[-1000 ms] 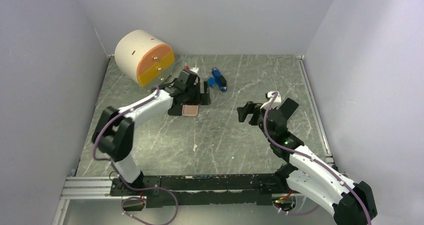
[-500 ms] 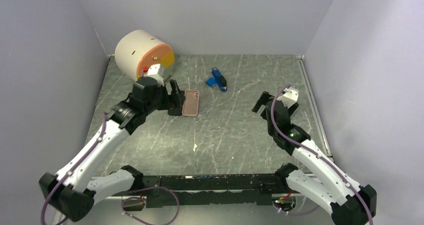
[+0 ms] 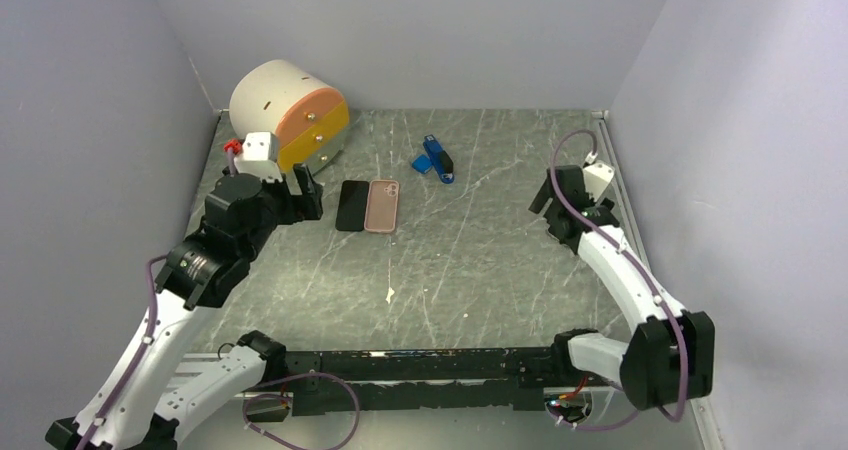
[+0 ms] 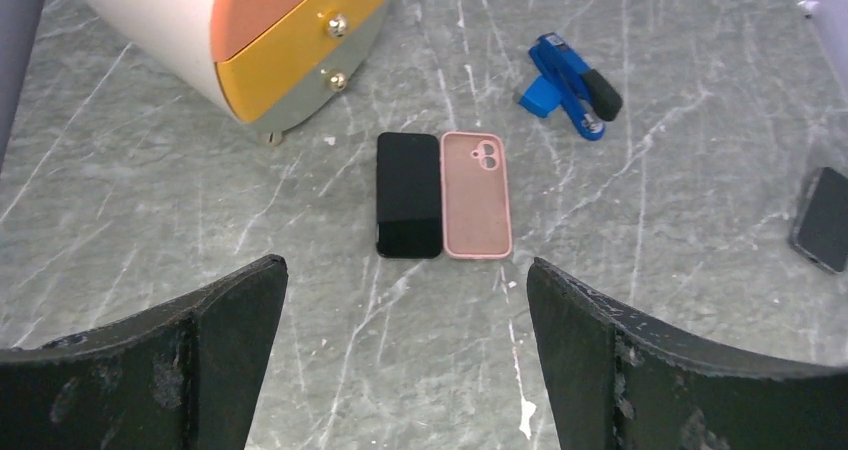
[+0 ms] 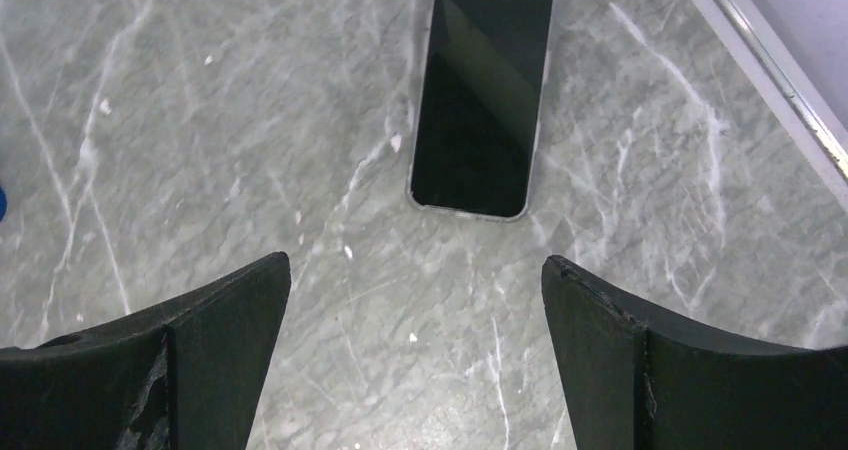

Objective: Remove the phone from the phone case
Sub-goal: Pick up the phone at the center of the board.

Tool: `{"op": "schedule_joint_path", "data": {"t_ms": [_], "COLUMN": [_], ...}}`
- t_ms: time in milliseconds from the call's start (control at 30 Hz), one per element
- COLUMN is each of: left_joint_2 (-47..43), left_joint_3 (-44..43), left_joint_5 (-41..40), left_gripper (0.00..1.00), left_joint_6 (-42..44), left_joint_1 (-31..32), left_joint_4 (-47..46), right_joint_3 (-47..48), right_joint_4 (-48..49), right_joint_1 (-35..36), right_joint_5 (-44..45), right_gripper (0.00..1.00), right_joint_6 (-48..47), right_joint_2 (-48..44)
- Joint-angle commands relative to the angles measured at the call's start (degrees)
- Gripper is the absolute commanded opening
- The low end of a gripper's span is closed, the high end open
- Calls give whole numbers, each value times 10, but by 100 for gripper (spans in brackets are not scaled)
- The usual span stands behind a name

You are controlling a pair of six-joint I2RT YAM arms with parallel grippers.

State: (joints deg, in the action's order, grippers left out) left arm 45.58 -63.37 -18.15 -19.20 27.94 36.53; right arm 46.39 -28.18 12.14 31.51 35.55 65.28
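A black phone [image 3: 352, 205] lies flat on the table, edge to edge with an empty pink case [image 3: 381, 205] on its right. Both show in the left wrist view, the phone [image 4: 408, 208] left of the case [image 4: 476, 194]. My left gripper [image 3: 306, 192] is open and empty, pulled back to the left of the phone; its fingertips [image 4: 240, 300] frame bare table. My right gripper [image 3: 543, 197] is open and empty at the far right, just short of a second dark phone with a pale rim [image 5: 483, 95], which also shows in the left wrist view [image 4: 825, 232].
A white drum-shaped drawer unit with orange and yellow fronts [image 3: 288, 113] stands at the back left, close to my left arm. A blue stapler [image 3: 436, 158] lies behind the case. A metal rail [image 3: 625, 200] runs along the table's right edge.
My left gripper has drawn back to the left, away from the case, leaving the black phone uncovered beside it. My right arm has swung to the right, toward the wall.
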Motion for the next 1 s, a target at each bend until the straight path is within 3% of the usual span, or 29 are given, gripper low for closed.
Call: {"op": "schedule_joint_path", "data": {"t_ms": [0,100,267,467,667,967], "left_joint_2": [20,11,-9,-21,-22,-17], "left_joint_3": [9,16,22,34,47,44], "left_joint_5": [23,40,-12,-19,-66,-43], "left_gripper": [94,94,94,94,95,95], "left_joint_6": [45,54,42,33,3,6], "left_joint_1": [-21,-22,-22,-25,-34,-51], "left_joint_4": [0,-3,5,10,22,26], "right_joint_3": [67,77,92,135,185,226], "right_joint_4": [-19,1,34,55,48,19], "right_joint_1": [-58,-98,-177,-252,-280,-282], "right_joint_5": [-56,-94,-154,-205,-251,-253], "right_gripper": [99,99,99,99,99,99], "right_joint_6": [-26,-49,-58,-90,-99,-110], "right_joint_2": [43,80,142,234,313,381]}}
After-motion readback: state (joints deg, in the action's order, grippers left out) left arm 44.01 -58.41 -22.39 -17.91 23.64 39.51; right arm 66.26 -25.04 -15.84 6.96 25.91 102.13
